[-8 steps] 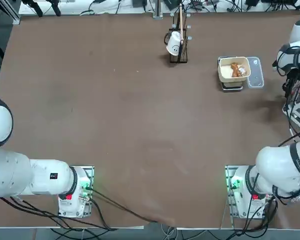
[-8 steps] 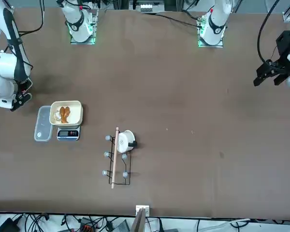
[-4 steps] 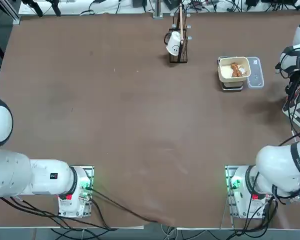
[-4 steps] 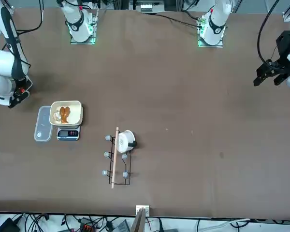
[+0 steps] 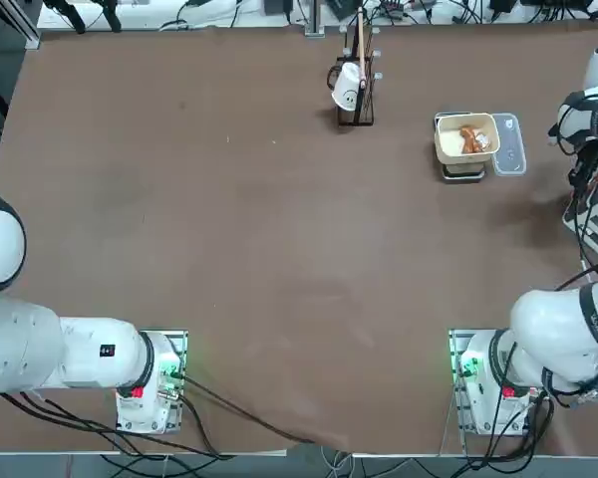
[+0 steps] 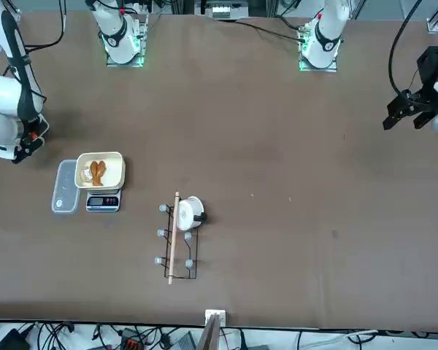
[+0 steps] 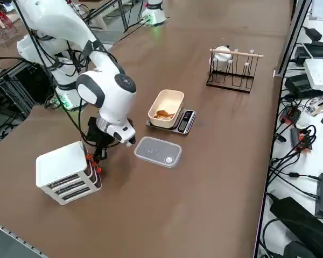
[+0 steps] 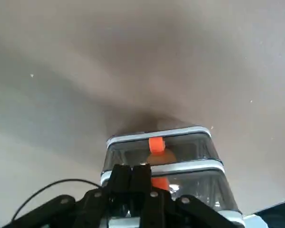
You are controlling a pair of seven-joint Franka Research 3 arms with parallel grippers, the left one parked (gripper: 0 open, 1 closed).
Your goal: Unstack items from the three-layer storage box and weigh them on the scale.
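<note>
The right gripper (image 8: 133, 178), fingers pressed together and holding nothing, hangs just beside the white three-layer plastic storage box (image 7: 67, 172).

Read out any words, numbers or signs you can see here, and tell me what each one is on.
Nothing can be read word for word.
The scale has a small display; its digits are too small to read.
The white cup on the black wire rack bears a small dark mark, not readable as text.
The left arm's base carries a small dark label, too small to read.
The three-layer storage box shows no text.
</note>
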